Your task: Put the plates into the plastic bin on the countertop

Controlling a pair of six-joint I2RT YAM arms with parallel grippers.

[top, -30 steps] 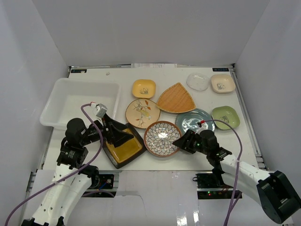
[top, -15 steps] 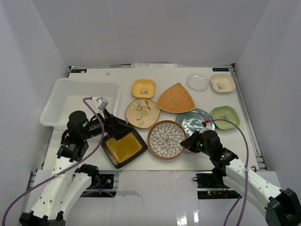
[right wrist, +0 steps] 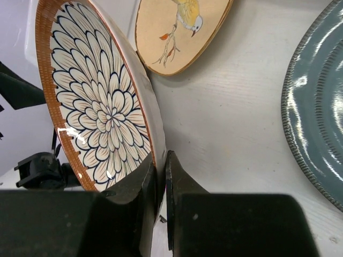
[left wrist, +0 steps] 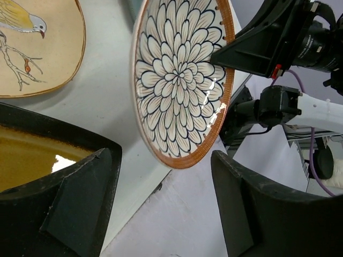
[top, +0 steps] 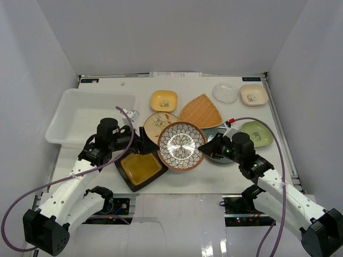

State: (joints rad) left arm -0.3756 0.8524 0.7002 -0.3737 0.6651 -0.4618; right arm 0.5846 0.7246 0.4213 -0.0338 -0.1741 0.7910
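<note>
The round blue-patterned plate [top: 181, 145] is lifted and tilted on edge above the countertop [top: 203, 179]. My right gripper [top: 205, 149] is shut on its right rim; in the right wrist view the gripper [right wrist: 161, 160] pinches the rim of the plate [right wrist: 96, 107]. My left gripper [top: 146, 144] is open just left of this plate, over the dark square plate [top: 140, 168]. In the left wrist view the plate [left wrist: 182, 80] hangs ahead of the gripper [left wrist: 161, 176], touching neither finger. The plastic bin [top: 60, 124] stands at the left with nothing in it.
Behind the lifted plate lie the floral cream plate [top: 156, 122], the yellow plate [top: 163, 100] and the orange fan-shaped plate [top: 201, 111]. The teal plate [right wrist: 316, 123] lies under my right arm, the green [top: 257, 133], clear [top: 225, 92] and cream [top: 253, 94] plates at the right.
My right gripper shut on the patterned plate's rim, then lifted and tilted it up and to the left. My left gripper turned and came down a little over the square plate.
</note>
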